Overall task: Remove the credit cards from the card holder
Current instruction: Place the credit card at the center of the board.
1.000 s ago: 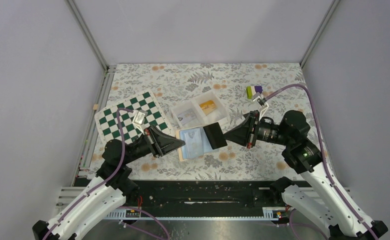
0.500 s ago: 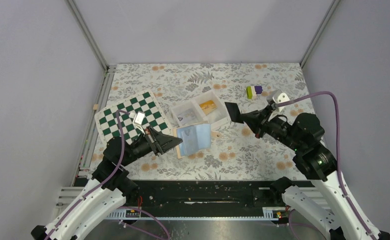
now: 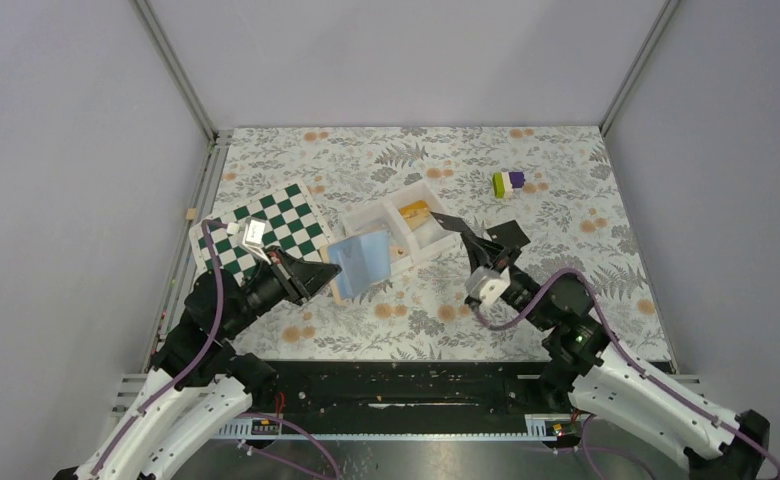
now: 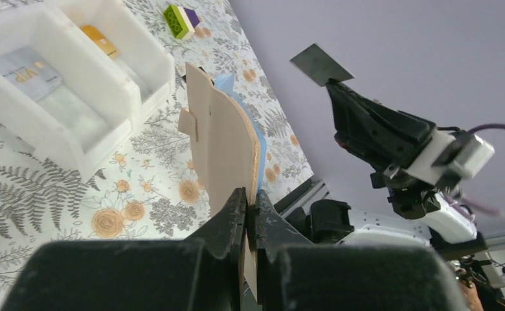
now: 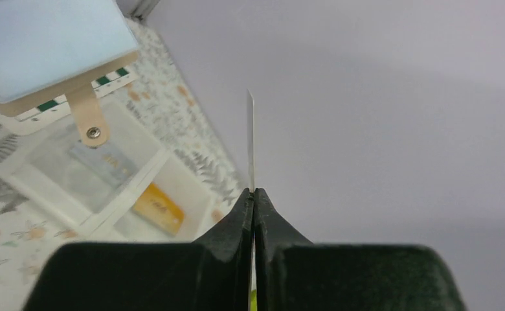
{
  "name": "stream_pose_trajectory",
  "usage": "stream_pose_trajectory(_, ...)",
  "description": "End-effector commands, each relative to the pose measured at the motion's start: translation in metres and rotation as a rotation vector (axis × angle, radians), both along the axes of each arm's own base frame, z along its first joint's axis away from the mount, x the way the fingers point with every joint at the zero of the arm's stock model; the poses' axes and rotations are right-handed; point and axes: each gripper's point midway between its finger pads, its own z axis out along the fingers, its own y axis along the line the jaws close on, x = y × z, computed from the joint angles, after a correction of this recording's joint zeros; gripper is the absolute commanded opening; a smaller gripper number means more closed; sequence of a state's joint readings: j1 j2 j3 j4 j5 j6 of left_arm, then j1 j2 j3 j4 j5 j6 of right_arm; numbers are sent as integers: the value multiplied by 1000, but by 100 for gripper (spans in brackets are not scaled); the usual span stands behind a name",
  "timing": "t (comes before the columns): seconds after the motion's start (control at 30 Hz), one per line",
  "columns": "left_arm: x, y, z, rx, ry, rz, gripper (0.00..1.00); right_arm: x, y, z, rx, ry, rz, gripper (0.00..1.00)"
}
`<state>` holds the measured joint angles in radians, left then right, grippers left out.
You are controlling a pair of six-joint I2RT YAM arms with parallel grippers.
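My left gripper [image 3: 328, 274] is shut on the tan edge of the card holder [image 3: 361, 262] and holds it tilted above the table, its pale blue panels facing up. In the left wrist view the holder [image 4: 227, 149] stands edge-on between my shut fingers [image 4: 234, 210]. My right gripper [image 3: 469, 238] is shut on one credit card [image 3: 445, 221], which looks dark from above, beside the white tray's right compartment. In the right wrist view the card [image 5: 250, 139] stands edge-on. A pale credit card [image 5: 104, 162] lies in the tray's left compartment.
The white two-compartment tray [image 3: 384, 201] stands mid-table, with an orange card [image 3: 415, 210] in its right compartment. A green-and-white chequered board [image 3: 296, 215] lies at the left. A green, white and purple block [image 3: 508, 183] sits at the back right.
My right gripper pulled a card off the holder, moved toward the back, and now holds it by the tray. My left gripper carried the holder left.
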<state>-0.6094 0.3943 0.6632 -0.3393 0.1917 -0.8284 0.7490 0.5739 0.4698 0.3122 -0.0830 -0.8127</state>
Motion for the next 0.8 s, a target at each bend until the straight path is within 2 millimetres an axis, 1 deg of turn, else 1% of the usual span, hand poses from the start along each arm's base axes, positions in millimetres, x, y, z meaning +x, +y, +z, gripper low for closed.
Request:
stream_pose_trajectory(0.0, 3, 9, 16, 8, -62, 41, 0, 4, -12, 46, -185, -490, -219, 0)
stream_pose_trajectory(0.1, 1, 9, 19, 12, -76, 37, 0, -2, -2, 39, -272, -539, -219, 0)
stream_pose_trajectory(0.2, 0, 10, 19, 21, -80, 32, 0, -7, 8, 30, -397, -581, -194, 0)
stream_pose_trajectory(0.3, 3, 11, 17, 42, -67, 47, 0, -17, 24, 24, -528, -637, -149, 0)
stream_pose_trajectory(0.4, 5, 10, 20, 56, -70, 42, 0, -23, 34, 18, -617, -669, -113, 0)
stream_pose_trajectory(0.57, 7, 10, 26, 76, -88, 41, 0, -23, 40, 11, -651, -668, -100, 0)
stream_pose_trajectory(0.77, 8, 8, 25, 75, -94, 34, 0, -20, 41, 10, -623, -644, -110, 0)
